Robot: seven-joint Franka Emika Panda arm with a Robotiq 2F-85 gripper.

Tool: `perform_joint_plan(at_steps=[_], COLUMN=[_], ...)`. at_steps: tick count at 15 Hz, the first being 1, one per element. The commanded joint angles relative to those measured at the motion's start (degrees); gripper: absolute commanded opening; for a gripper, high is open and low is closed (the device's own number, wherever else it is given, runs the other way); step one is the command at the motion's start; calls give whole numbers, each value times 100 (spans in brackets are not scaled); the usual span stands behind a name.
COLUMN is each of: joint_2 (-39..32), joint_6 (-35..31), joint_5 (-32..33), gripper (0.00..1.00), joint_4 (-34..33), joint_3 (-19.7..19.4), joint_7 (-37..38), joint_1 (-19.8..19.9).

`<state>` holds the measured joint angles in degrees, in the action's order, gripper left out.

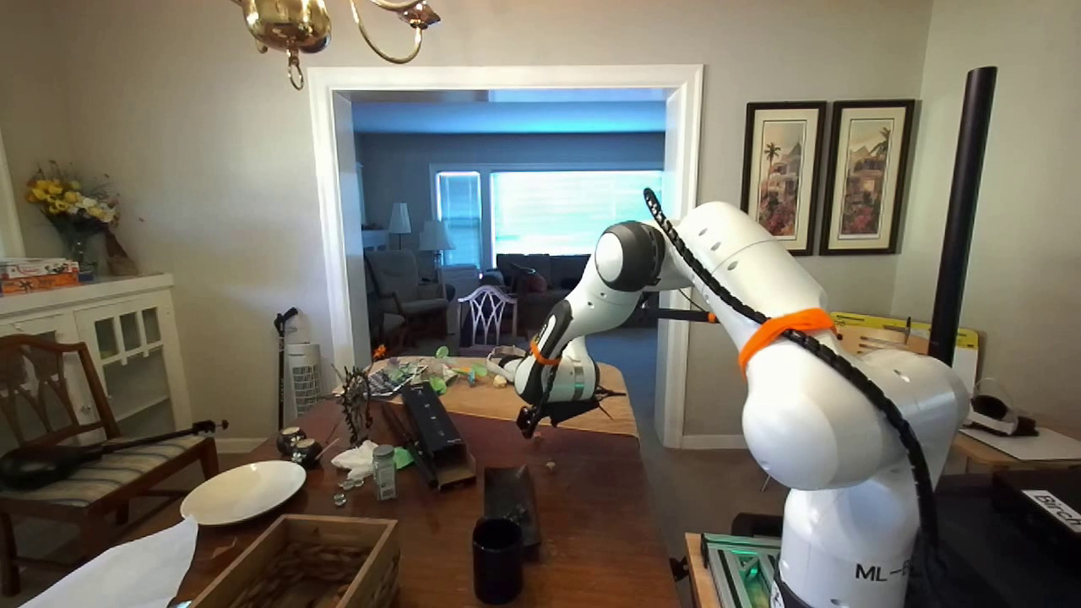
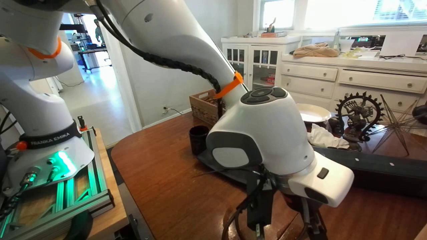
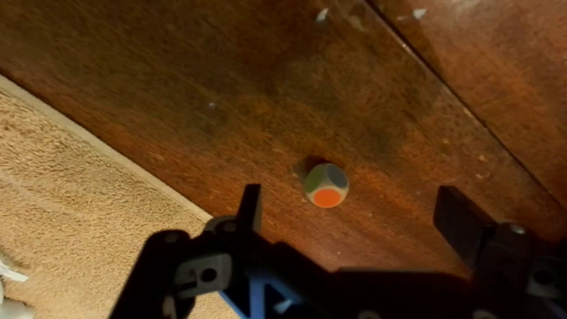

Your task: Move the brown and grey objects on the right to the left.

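In the wrist view a small rounded die (image 3: 327,185) lies on the brown wooden table (image 3: 283,110). It is pale wood with orange, green and grey-blue spots facing the camera. My gripper (image 3: 350,191) is open and empty, its black fingers wide apart. The die shows between the fingers, nearer the left one, and touches neither. In an exterior view the gripper (image 1: 564,414) hangs low over the table near the tan mat. A small tan thing (image 1: 550,465) lies on the table there; I cannot tell if it is the same die. No other brown or grey piece stands out clearly.
A tan mat (image 3: 79,212) with clutter covers the far table end. A long black box (image 1: 435,435), black tray (image 1: 509,498), black cup (image 1: 497,561), wooden crate (image 1: 376,561), white plate (image 1: 245,494), glass jar (image 1: 384,473) and dark round statue (image 2: 358,116) stand on the table.
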<state>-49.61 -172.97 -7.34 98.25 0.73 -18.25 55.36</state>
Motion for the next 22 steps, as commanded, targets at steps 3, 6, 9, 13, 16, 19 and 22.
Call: perform_joint_plan(at_steps=[3,6,9,13,16,19,22], joint_2=[-470,-584,-679,-765,-744,-524,-87], joint_6=[-253,-289,-309,-333,-299,-117,322], joint_5=[215,277,323,380,393,365,327], gripper=[100,70,52,20,7,7,7], joint_4=[-448,-552,-646,-746,-730,-480,-62], joint_3=[135,157,175,194,190,211,71], joint_7=[111,103,95,100,123,173,336], joint_1=[129,180,240,330,353,344,193])
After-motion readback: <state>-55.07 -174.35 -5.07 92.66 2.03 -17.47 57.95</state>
